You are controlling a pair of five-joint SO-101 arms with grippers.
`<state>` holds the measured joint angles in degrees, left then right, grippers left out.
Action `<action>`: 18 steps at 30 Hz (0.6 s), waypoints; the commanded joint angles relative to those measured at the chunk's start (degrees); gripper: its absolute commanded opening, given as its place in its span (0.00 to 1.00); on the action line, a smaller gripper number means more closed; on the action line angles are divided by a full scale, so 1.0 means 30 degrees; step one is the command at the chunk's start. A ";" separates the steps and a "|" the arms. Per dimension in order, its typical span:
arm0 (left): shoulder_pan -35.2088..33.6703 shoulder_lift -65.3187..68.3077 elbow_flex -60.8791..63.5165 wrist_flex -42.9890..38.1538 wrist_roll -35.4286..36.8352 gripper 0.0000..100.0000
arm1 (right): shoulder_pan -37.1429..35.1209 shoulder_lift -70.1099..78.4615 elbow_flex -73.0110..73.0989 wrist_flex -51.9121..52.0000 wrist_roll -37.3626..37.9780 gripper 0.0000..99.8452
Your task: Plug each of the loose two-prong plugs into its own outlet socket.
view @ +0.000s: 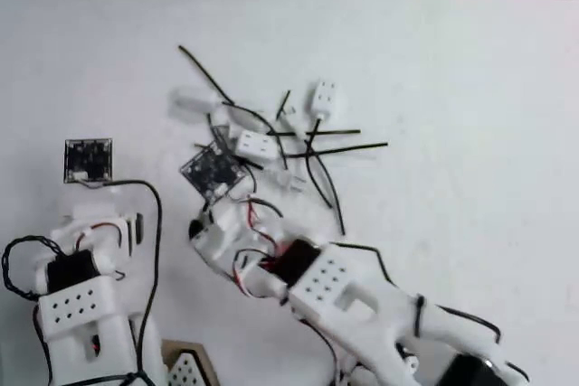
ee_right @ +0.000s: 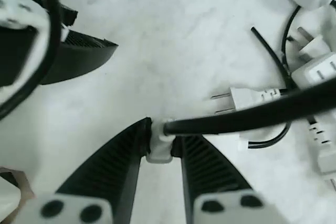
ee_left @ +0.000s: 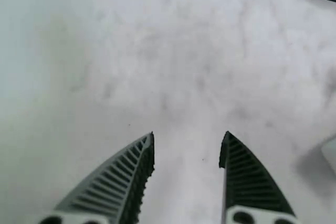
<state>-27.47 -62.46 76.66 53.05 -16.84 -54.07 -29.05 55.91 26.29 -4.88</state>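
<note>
A small white plug body (ee_right: 159, 145) with a thick black cable (ee_right: 252, 111) is gripped between the narrowed jaws of the right gripper (ee_right: 160, 129). Its prongs are hidden, so its long axis cannot be told. The cable is led out sideways across the jaws. The nearest white rectangular outlet block (view: 256, 145) is found just beyond this gripper on the white bench (view: 470, 88), away from the arm's base. The left gripper (ee_left: 186, 142) is poised with jaws wide over bare bench, well apart, so the right arm is judged the nearer.
</note>
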 commanded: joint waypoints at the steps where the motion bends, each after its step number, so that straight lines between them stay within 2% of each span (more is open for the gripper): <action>1: -0.0190 -0.0396 -0.0117 -0.0352 0.0117 0.21 | 0.0073 0.1509 -0.1026 -0.1304 -0.0205 0.02; 5: -0.0190 -0.0396 -0.0117 -0.0352 0.0117 0.21 | 0.0835 0.2183 -0.1026 -0.1714 -0.1114 0.02; 13: -0.0190 -0.0396 -0.0117 -0.0352 0.0117 0.21 | 0.1304 0.2359 -0.0762 -0.1919 -0.1260 0.02; 18: -0.0190 -0.0366 -0.0117 -0.0322 0.0088 0.21 | 0.1333 0.2359 0.0791 -0.4440 -0.1114 0.02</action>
<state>-27.47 -62.46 76.66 53.05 -16.84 -50.81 -21.76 57.67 16.44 -8.13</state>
